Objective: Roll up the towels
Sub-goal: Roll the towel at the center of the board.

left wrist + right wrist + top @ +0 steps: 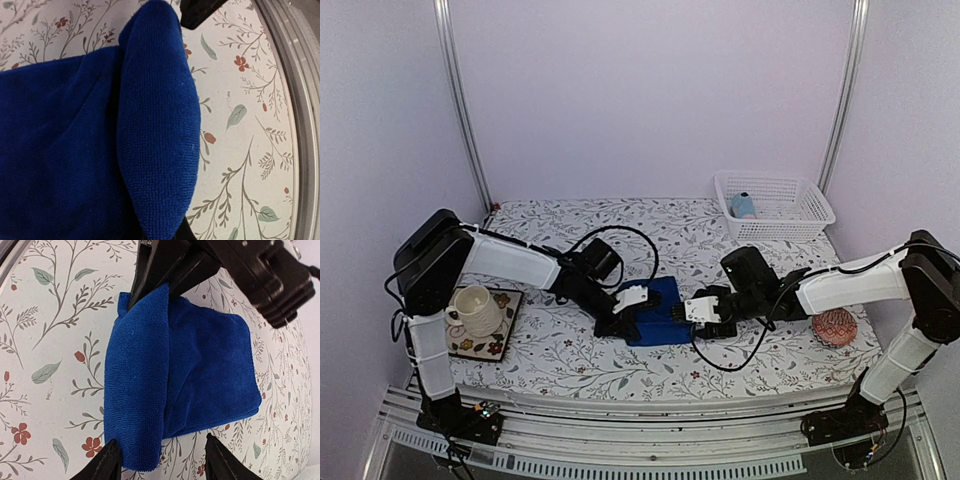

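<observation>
The royal-blue terry towel lies mid-table between the two arms, partly folded. One edge is turned over into a thick, soft fold whose long axis runs across the table from one gripper to the other. The left gripper is clamped narrow on one end of that fold, with a black finger above and below the cloth. The right gripper sits at the fold's other end. Its fingers are spread wide, with the towel's end between them but not squeezed.

The surface is a white tablecloth printed with leaves and red flowers, and pale lilac walls rise behind it. A smaller light-blue cloth sits in a white plastic basket at the far right.
</observation>
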`<state>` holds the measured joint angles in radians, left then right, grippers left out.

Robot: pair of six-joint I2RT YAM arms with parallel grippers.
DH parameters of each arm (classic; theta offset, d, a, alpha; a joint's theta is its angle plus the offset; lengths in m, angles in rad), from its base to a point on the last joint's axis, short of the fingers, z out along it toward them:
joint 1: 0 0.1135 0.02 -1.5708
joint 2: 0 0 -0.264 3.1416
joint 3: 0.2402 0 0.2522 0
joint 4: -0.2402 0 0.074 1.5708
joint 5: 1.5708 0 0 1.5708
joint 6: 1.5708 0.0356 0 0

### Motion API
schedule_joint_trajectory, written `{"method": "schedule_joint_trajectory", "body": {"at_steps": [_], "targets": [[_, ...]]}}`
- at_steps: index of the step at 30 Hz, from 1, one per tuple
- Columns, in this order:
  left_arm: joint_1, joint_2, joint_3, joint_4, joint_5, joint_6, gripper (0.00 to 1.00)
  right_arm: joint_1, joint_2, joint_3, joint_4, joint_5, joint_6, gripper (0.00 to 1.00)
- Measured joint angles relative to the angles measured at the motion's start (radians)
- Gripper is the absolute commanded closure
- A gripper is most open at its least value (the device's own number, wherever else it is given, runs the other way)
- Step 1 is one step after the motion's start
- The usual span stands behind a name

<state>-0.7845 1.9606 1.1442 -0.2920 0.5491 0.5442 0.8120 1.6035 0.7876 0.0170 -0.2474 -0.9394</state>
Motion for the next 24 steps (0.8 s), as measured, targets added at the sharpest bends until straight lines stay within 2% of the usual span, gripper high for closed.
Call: {"method": "schedule_joint_trajectory", "body": {"at_steps": [12, 15, 24], "targets": [[0.006, -0.057, -0.044, -0.052, -0.005, -0.159, 1.0, 0.007, 0.0, 0.0, 0.037, -0.015, -0.073, 0.4], [0.004, -0.057, -0.044, -0.057, -0.004, -0.195, 1.0, 0.013, 0.0, 0.0, 0.037, -0.025, -0.092, 0.36], [0.002, -0.057, -0.056, -0.05, 0.01, -0.286, 1.0, 0.075, 0.005, 0.0, 0.037, -0.039, -0.128, 0.35]]}}
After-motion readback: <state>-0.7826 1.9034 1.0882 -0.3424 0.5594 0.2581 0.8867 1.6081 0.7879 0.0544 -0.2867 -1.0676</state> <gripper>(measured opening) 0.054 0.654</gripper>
